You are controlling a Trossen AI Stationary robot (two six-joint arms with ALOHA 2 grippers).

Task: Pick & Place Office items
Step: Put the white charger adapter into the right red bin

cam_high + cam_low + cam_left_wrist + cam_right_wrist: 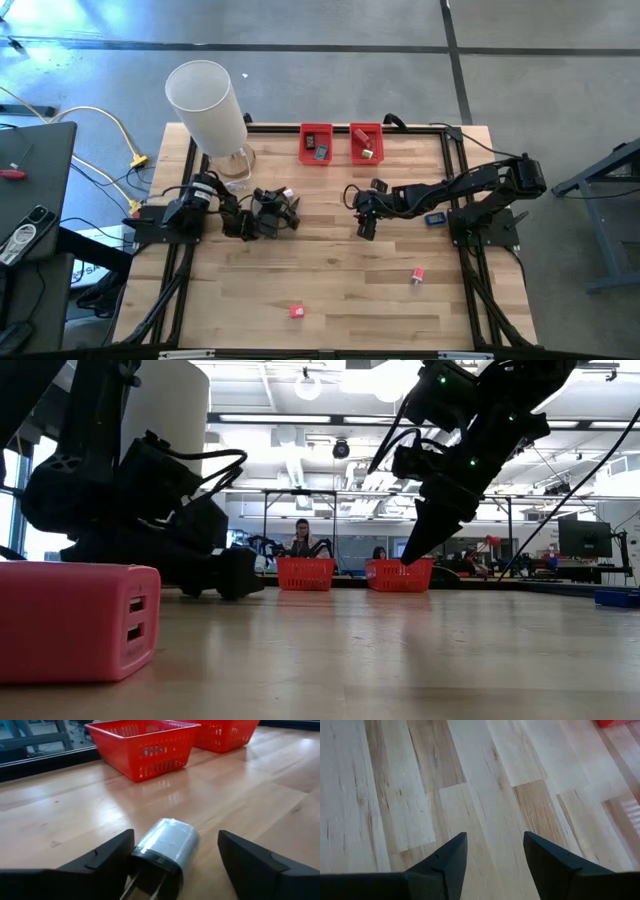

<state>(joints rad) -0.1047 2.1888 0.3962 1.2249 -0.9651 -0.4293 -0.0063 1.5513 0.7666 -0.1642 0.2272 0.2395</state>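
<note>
A pink charger block [75, 622] with two ports fills the foreground of the low view, lying on the wooden counter [330, 270] near its front edge. Between the fingers of the left gripper [175, 857] lies a white plug adapter [162, 850], prongs toward the wrist. One finger [107, 857] touches its dark end; the other stands clear, so the fingers are spread around it and no grip is made yet. The right gripper [494, 852] hangs above bare boards near the middle of the counter, its fingers parted and empty.

Farther out, two red bins [316, 143] sit side by side at the counter's back edge, each already holding two small pieces: a dark one and a blue-grey one in the left bin, a pink-red one and a green-and-white one [367, 153] in the right. The sorting looks partly done. Still loose on the counter are the adapter at the left gripper, a blue piece [434, 219] beside the right arm's base, a red-and-white piece [417, 274] near the front right, and the pink block, so about half of the work appears to remain.

A tall white cylinder [207, 105] stands at the back left corner. In the room beyond, a person [299, 537] sits behind the bins.

No brand, label or writing can be read on any item.
</note>
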